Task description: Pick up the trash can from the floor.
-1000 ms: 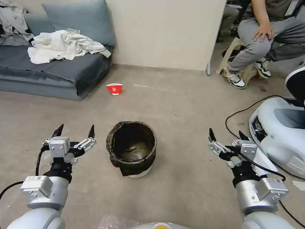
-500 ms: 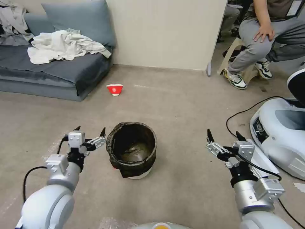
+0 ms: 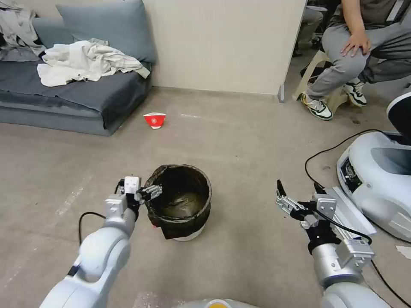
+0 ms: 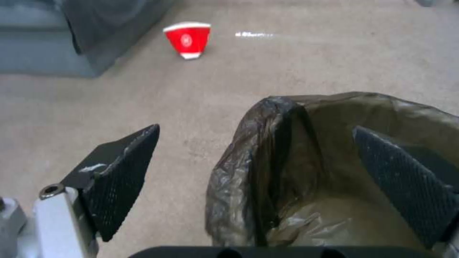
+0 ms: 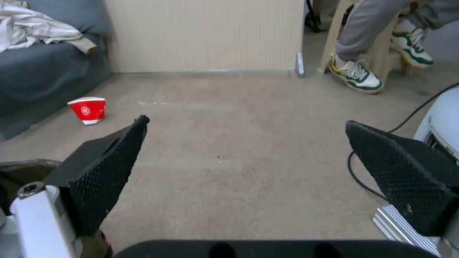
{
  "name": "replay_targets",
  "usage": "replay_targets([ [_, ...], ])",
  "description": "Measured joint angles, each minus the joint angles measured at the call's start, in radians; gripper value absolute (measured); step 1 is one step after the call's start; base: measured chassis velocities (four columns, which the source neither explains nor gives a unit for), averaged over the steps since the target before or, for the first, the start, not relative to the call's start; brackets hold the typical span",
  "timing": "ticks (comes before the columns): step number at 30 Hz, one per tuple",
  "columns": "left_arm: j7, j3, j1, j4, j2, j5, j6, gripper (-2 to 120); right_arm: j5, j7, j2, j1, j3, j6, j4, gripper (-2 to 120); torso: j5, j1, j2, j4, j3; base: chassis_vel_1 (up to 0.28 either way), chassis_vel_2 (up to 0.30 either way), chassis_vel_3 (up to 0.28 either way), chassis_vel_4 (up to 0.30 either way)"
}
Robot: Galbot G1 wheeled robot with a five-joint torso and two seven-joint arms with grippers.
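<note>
The trash can [image 3: 185, 204], a small white bin lined with a crinkled dark bag, stands upright on the beige floor [image 3: 244, 141] in the middle of the head view. My left gripper [image 3: 145, 189] is open at the can's left rim. The left wrist view shows the bagged rim [image 4: 282, 143] between the spread fingers, one finger [image 4: 119, 168] outside the can and the other [image 4: 406, 179] over its inside. Off to the can's right my right gripper [image 3: 297, 185] hangs open above bare floor, holding nothing. In the right wrist view, the right gripper [image 5: 247, 121] has bare floor between its fingers.
A red-and-white paper cup [image 3: 154, 119] lies on the floor beyond the can. A grey sofa [image 3: 72, 94] with white cloth is at the far left. On the right are a white robot base [image 3: 376, 179] and its black cable [image 3: 325, 152]. A seated person is at the far right.
My left arm has reached forward and to the right, bringing its open gripper from beside the can onto the left rim. The right gripper has sunk slightly. The can has not moved.
</note>
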Motion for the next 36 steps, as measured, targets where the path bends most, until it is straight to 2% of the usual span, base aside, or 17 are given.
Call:
replay_targets([
  [2,-0.045,0.027,-0.057,0.046,-0.008,-0.059,0.036,100,0.000,0.000,0.000,0.001,-0.001,-0.001,-0.008,100,0.0002,0.000,0.000,0.0000,0.000,0.000,0.000,0.000,0.000],
  [4,-0.056,0.037,-0.076,0.064,-0.011,-0.082,0.050,100,0.000,0.000,0.000,0.001,0.000,-0.001,-0.012,100,0.0001,0.000,0.000,0.0000,0.000,0.000,0.000,0.000,0.000],
  [7,-0.113,0.066,-0.135,0.117,-0.022,-0.166,0.091,100,0.000,0.000,0.001,0.002,0.000,-0.001,-0.023,100,0.0001,0.000,0.000,-0.0001,0.000,0.000,0.000,0.000,0.000],
  [12,-0.159,0.079,-0.163,0.150,-0.034,-0.197,0.127,100,0.000,0.000,0.003,0.002,0.000,-0.001,-0.030,100,0.0001,0.000,0.000,0.0000,0.000,0.000,0.000,0.000,0.000],
  [15,-0.194,0.083,-0.179,0.174,-0.045,-0.222,0.182,100,0.000,0.000,0.003,0.002,0.000,-0.002,-0.033,100,0.0002,0.000,0.000,0.0000,0.000,0.000,0.000,0.000,0.000],
  [28,-0.221,0.097,-0.194,0.239,-0.063,-0.243,0.202,100,0.031,0.000,0.006,0.001,-0.004,-0.017,-0.034,100,0.0002,0.000,0.000,0.0000,0.000,0.000,0.000,0.000,0.000],
  [31,-0.233,0.096,-0.196,0.250,-0.067,-0.248,0.207,86,0.036,0.001,0.007,0.002,-0.003,-0.018,-0.034,100,0.0004,0.000,0.000,0.0000,0.000,0.000,0.000,0.000,0.000],
  [32,-0.233,0.096,-0.196,0.250,-0.067,-0.248,0.207,86,0.036,0.001,0.007,0.002,-0.003,-0.018,-0.034,100,0.0004,0.000,0.000,0.0000,0.000,0.000,0.000,0.000,0.000],
  [35,-0.237,0.096,-0.196,0.257,-0.071,-0.246,0.207,73,0.060,0.003,0.008,0.004,-0.003,-0.028,-0.032,100,0.0006,0.000,0.000,0.0001,0.000,0.000,0.000,0.000,0.000],
  [36,-0.237,0.096,-0.196,0.257,-0.071,-0.246,0.207,73,0.060,0.003,0.008,0.004,-0.003,-0.028,-0.032,100,0.0006,0.000,0.000,0.0001,0.000,0.000,0.000,0.000,0.000],
])
